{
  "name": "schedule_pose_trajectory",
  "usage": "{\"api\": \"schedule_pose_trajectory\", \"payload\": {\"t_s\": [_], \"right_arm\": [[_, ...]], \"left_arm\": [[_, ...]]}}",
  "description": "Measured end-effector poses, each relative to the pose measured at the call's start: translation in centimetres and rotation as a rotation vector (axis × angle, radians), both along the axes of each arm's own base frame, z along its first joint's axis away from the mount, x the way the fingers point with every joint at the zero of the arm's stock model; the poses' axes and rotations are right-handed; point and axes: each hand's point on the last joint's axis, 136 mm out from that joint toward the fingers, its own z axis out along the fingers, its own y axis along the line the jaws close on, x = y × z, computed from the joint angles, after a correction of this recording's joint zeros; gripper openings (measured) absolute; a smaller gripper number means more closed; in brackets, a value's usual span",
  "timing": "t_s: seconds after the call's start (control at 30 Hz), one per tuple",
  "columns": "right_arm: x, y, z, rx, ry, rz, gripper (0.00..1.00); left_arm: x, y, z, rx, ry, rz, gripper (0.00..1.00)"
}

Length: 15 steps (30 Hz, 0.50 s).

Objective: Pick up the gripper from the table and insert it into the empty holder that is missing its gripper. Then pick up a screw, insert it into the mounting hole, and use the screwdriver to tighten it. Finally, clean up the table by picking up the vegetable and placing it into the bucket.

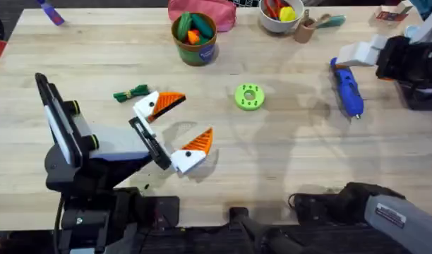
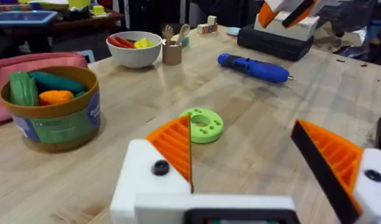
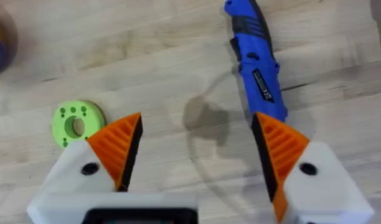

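Observation:
My left gripper (image 1: 195,116) (image 2: 243,123) is open above the table's middle left, its white fingers with orange pads holding nothing. The dark green vegetable (image 1: 131,93) lies just left of it. The bucket (image 1: 195,35) (image 2: 53,109) stands behind, holding a green and an orange toy. The blue screwdriver (image 1: 348,88) (image 2: 253,67) (image 3: 256,56) lies at the right, near my right gripper. My right gripper (image 3: 197,118) hangs open and empty above the table, between the green disc (image 3: 77,121) and the screwdriver. The small orange gripper piece is out of view. I cannot make out a screw.
The green disc (image 1: 249,97) (image 2: 202,124) lies mid-table. A pink pouch (image 1: 202,10), a white bowl (image 1: 279,14) of toys and a small wooden cup (image 1: 306,29) line the far edge. A purple marker (image 1: 52,13) lies far left.

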Motion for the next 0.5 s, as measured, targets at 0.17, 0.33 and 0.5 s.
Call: {"api": "schedule_pose_trajectory", "payload": {"t_s": [0.17, 0.33, 0.5], "right_arm": [[-0.2, 0.0, -1.1, 0.009, 0.05, 0.002, 0.992], [-0.5, 0.1, -1.7, 0.015, 0.08, 0.002, 0.991], [-0.5, 0.1, -2.2, 0.021, 0.106, 0.002, 0.992]], "left_arm": [[0.0, 0.0, 0.0, 0.0, 0.0, 0.0, 0.987], [0.0, 0.0, 0.0, 0.0, 0.0, 0.0, 0.988], [0.0, 0.0, 0.0, 0.0, 0.0, 0.0, 0.986]]}}
